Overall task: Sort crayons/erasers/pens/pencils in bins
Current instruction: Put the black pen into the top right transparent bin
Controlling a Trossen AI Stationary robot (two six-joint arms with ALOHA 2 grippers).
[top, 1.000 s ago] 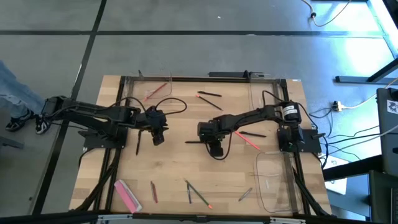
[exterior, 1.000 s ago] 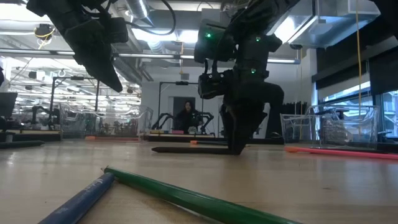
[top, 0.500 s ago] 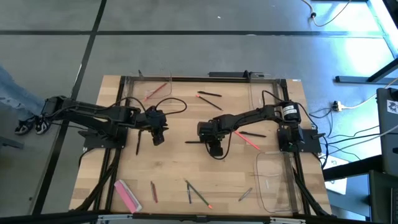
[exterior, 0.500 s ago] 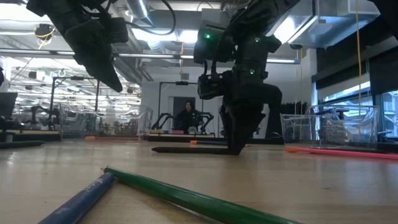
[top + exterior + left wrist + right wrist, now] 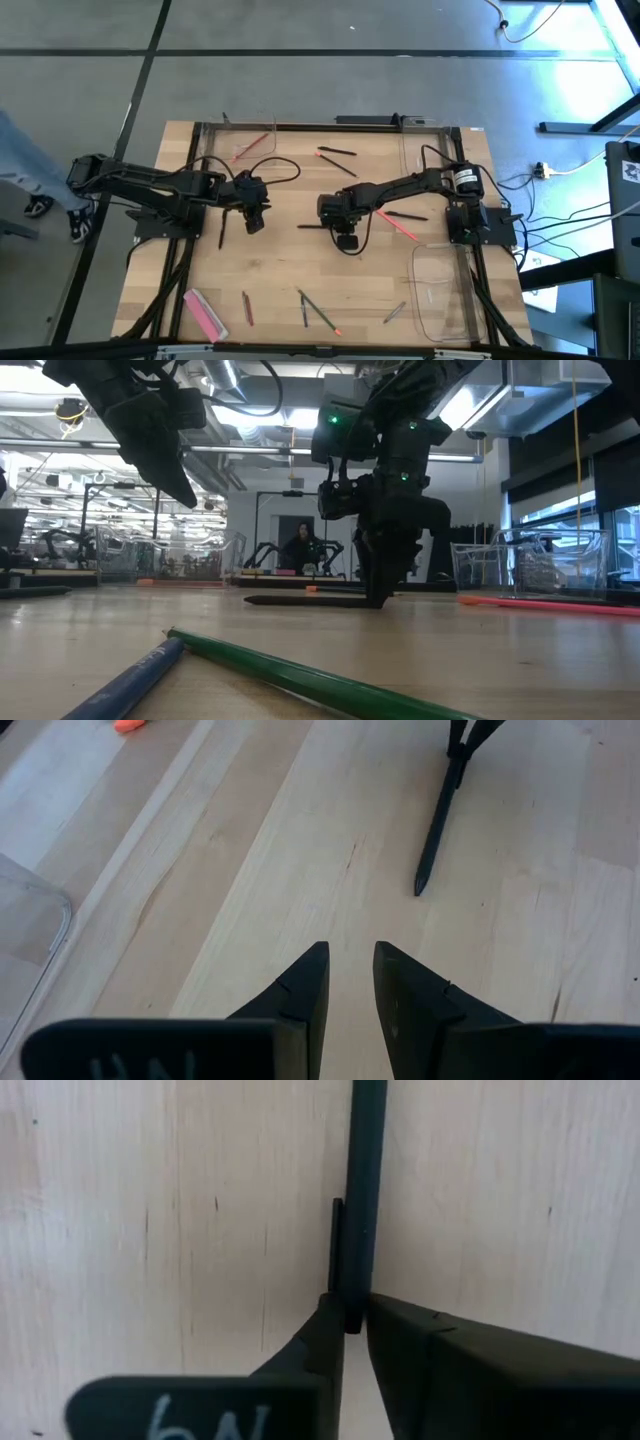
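The right tool (image 5: 345,241) sits over a black pen (image 5: 312,228) mid-table.

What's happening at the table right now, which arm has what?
The right gripper is down on the table near its middle, its fingers closed on one end of a black pen that lies flat on the wood. The left gripper hovers empty over the table's left side, slightly open.

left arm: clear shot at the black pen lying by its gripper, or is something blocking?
Probably yes. The left gripper hangs just beside that pen, with only bare table between them. The right gripper is busy mid-table, closed on another pen, well clear.
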